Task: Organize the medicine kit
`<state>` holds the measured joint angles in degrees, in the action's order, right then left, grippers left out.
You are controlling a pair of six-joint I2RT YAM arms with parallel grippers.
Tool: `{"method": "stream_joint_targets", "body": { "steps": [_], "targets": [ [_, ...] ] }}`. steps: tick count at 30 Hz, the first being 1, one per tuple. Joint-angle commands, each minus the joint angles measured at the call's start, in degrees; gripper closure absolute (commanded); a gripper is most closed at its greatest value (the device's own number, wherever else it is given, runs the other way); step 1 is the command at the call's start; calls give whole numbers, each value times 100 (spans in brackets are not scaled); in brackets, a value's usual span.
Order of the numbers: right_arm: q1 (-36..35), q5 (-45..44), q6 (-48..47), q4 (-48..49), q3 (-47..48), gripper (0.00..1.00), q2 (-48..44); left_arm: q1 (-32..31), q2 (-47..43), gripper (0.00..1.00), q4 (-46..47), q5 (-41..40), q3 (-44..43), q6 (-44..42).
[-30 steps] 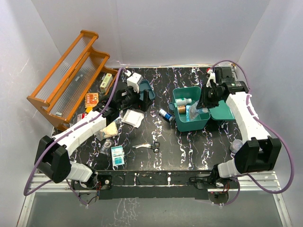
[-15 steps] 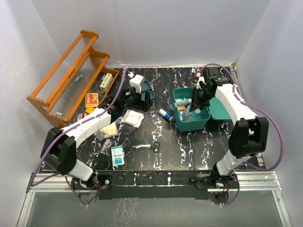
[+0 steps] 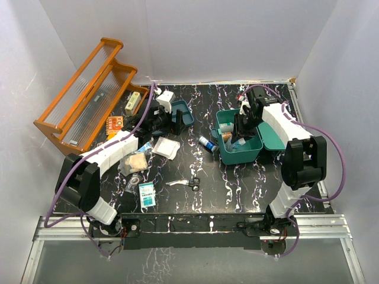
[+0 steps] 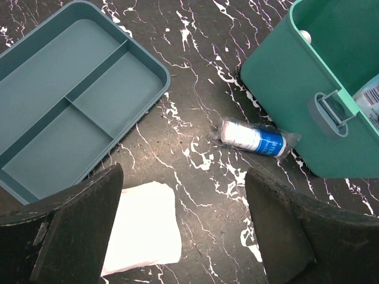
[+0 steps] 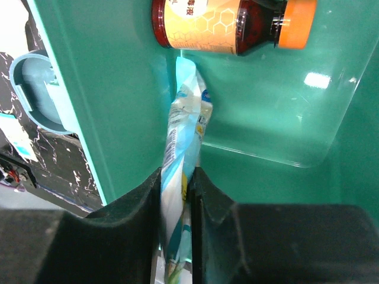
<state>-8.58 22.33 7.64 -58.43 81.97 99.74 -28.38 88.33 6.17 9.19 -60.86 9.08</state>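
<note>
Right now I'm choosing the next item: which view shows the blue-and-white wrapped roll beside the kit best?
Left wrist: the roll lies large and unobstructed beside the medicine kit. Top external shows the roll tiny; right wrist misses it.

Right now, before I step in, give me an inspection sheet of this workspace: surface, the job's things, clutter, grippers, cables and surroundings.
Surface: black marbled table, no spill seen.
Job's things: medicine kit open, lid folded to its right; brown bottle and sachet inside it; divided tray on the table, visible compartments empty.
Clutter: wrapped roll, white packet, scissors, small box, orange rack.
Grippers: left gripper open above the table; right gripper opening around the sachet inside the kit.
Cables: purple cables loop along both arms; no snag that I can see.
Surroundings: white walls; nothing else seen.
</note>
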Motion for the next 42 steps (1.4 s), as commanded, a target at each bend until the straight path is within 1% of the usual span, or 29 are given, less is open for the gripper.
{"method": "stream_joint_targets", "body": {
  "steps": [1,3,4,5,6,7,12,16,21,26,29,34,36,39,42],
  "targets": [
    [-91,-81,180,118,105,73,-34,20,77,17,238,96,-274,17],
    [-91,-130,225,124,126,65,-103,15,88,17,299,122,-285,22],
    [-90,-299,240,103,152,58,-157,21,87,17,320,126,-290,26],
    [-91,-407,258,78,179,55,-210,24,93,17,329,129,-287,18],
    [-90,-587,268,49,205,49,-262,23,90,17,339,127,-286,22],
    [-91,-702,284,29,231,45,-301,18,92,17,352,127,-279,16],
    [-91,-1510,316,-66,384,37,-507,20,14,16,419,161,-195,32],
    [-87,-1897,333,-89,532,33,-698,24,-60,16,411,149,-145,16],
    [-96,-2556,524,-153,547,33,-901,22,-176,16,398,73,-109,32],
    [-346,-3133,771,-162,424,42,-985,24,-246,16,420,89,-94,115],
    [-563,-3416,1001,98,181,44,-1082,20,-307,16,432,100,9,137],
    [-747,-3636,1614,365,-236,43,-996,23,-368,16,405,59,118,89],
    [-758,-3717,1853,494,-355,41,-931,20,-371,16,391,33,145,61],
    [-768,-3955,2098,754,-463,39,-825,20,-387,16,394,14,185,38],
    [-767,-4155,2263,885,-428,40,-662,23,-381,15,360,-35,189,-44]
  ]
}}
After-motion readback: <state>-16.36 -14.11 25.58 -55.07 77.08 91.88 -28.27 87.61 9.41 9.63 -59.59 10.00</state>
